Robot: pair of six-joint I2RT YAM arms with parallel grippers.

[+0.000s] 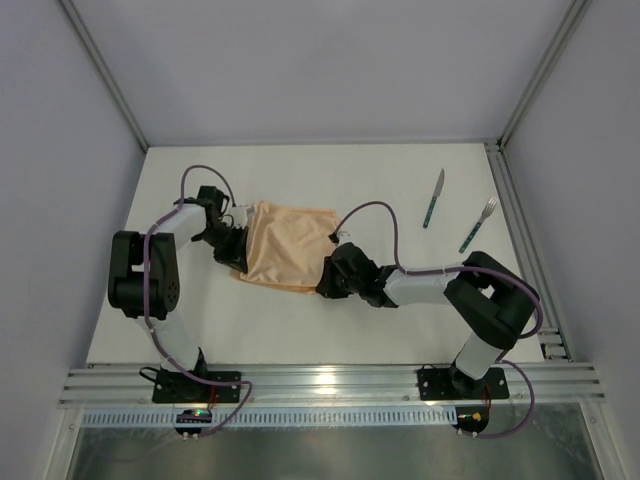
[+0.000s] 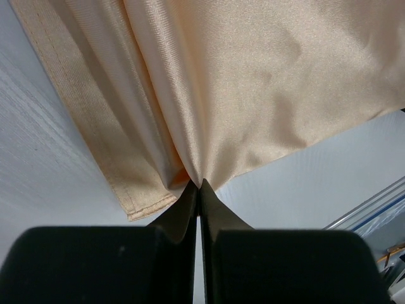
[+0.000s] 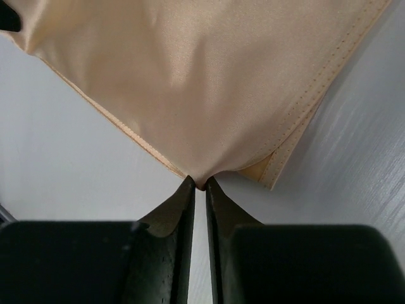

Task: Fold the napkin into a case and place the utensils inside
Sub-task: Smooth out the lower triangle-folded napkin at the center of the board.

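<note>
Peach-orange and satiny, the napkin (image 1: 290, 243) lies rumpled near the middle of the white table (image 1: 300, 330), and we find one arm at each side of it. At its left near corner we see the left gripper (image 2: 199, 185) with its jaws pressed together on a pinch of cloth, which gathers into folds that fan away from the tips. At the right near corner the right gripper (image 3: 197, 183) nips the cloth too, its jaws closed to a thin slit. There we see a stitched hem, with a second layer showing just under it. Well apart, at the far right of the table, we see the teal-handled knife (image 1: 433, 198) and the fork (image 1: 478, 225), near each other but not touching.
</note>
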